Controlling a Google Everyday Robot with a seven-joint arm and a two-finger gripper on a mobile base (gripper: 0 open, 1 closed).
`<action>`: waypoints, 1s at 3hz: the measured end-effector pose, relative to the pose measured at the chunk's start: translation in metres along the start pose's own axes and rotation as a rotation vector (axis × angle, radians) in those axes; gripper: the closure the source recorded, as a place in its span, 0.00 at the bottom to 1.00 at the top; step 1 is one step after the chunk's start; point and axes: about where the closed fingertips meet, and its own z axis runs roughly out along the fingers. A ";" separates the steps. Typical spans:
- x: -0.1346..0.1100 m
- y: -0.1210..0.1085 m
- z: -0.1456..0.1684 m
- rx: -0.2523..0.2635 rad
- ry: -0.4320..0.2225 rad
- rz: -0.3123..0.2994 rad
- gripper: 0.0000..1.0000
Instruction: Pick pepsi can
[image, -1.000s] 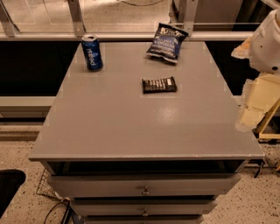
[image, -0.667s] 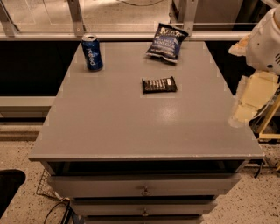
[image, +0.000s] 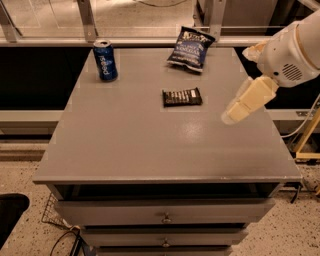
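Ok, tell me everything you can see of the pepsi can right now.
The pepsi can is a small blue cylinder with white lettering down its side and a silvery top rim, metal by its look. It stands upright near the back left corner of the grey table, touching only the tabletop. The chip bag and dark bar lie apart to its right. The gripper hangs over the table's right side, far from it.

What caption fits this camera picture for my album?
Robot claw hovers over the table at right; the pepsi can stands at its back-left corner.
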 end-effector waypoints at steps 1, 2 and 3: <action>-0.033 -0.019 0.029 0.010 -0.242 0.043 0.00; -0.083 -0.035 0.048 0.053 -0.488 0.064 0.00; -0.121 -0.049 0.061 0.127 -0.604 0.076 0.00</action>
